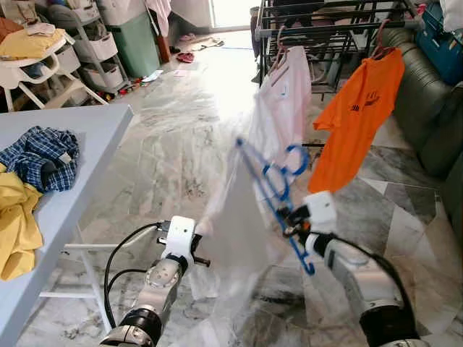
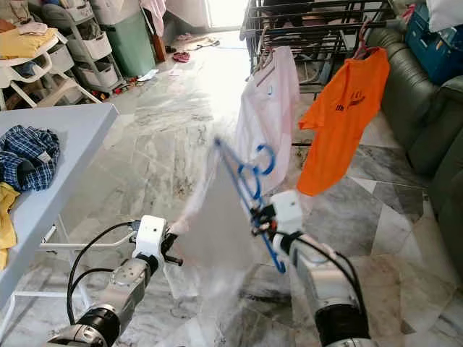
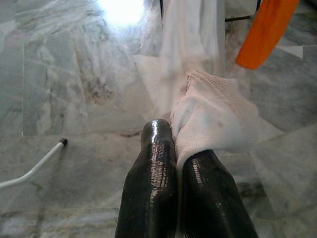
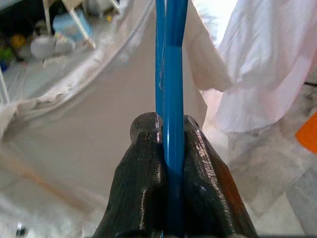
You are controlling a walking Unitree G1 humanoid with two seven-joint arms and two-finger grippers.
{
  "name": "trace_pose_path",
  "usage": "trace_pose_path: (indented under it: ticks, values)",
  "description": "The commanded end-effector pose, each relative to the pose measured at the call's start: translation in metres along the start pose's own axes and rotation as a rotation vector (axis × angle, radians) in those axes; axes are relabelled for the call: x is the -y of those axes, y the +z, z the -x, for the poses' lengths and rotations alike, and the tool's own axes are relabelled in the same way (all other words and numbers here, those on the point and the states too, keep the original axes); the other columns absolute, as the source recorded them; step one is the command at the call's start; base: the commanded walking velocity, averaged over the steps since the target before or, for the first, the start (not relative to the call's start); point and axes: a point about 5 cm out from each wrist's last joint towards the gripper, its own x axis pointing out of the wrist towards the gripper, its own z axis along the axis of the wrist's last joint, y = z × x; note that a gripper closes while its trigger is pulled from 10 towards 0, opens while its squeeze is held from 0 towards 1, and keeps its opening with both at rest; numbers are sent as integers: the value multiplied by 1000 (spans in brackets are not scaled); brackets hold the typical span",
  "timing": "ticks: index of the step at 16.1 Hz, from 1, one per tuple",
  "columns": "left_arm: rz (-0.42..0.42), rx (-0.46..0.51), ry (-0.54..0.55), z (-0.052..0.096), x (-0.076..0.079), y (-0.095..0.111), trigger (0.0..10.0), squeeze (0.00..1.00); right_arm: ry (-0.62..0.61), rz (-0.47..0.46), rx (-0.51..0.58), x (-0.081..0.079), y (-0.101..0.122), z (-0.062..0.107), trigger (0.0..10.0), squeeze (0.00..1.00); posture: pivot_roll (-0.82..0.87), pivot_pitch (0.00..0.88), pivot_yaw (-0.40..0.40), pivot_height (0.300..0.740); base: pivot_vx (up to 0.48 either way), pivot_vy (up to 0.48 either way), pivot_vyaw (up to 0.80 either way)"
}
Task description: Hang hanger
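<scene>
This was a lived-in home: marble floor [image 1: 181, 144], a drying rack [image 1: 325, 29] hung with shirts, a green sofa [image 1: 427, 101], and laundry heaped on a table [image 1: 79, 137].

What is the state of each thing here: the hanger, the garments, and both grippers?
blue hanger: tilted, in the air, clamped in the right gripper
white garment: blurred, draped from the hanger, edge pinched by the left gripper
white shirt: hanging on rack
orange shirt: hanging on rack
plaid shirt: crumpled on table

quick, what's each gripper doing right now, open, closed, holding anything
Left gripper: closed on the cuff of the white garment.
Right gripper: closed on the blue hanger.
</scene>
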Motion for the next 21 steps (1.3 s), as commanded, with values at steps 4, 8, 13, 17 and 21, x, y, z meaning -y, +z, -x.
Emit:
trace_pose_path:
  ticks: [4,8,13,17,21]
  values:
    - [-16,11,43,-3,-10,8,10000,0,28,-22,66,-3,14,1,10000,0,-194,0,96,740,0,0,0]
    - [-55,6,94,-4,-15,10,10000,0,142,-89,-113,-9,-12,14,10000,0,-197,1,97,740,0,0,0]
    - [-123,-14,151,-2,-21,6,10000,0,340,-71,-344,-14,-50,53,10000,0,-200,15,104,740,0,0,0]
    - [-172,-16,217,1,-36,8,10000,0,419,-37,-476,4,-71,86,10000,0,-200,21,107,740,0,0,0]
    - [-197,7,273,1,-44,14,10000,0,440,-16,-629,17,-101,112,10000,0,-191,24,112,740,0,0,0]
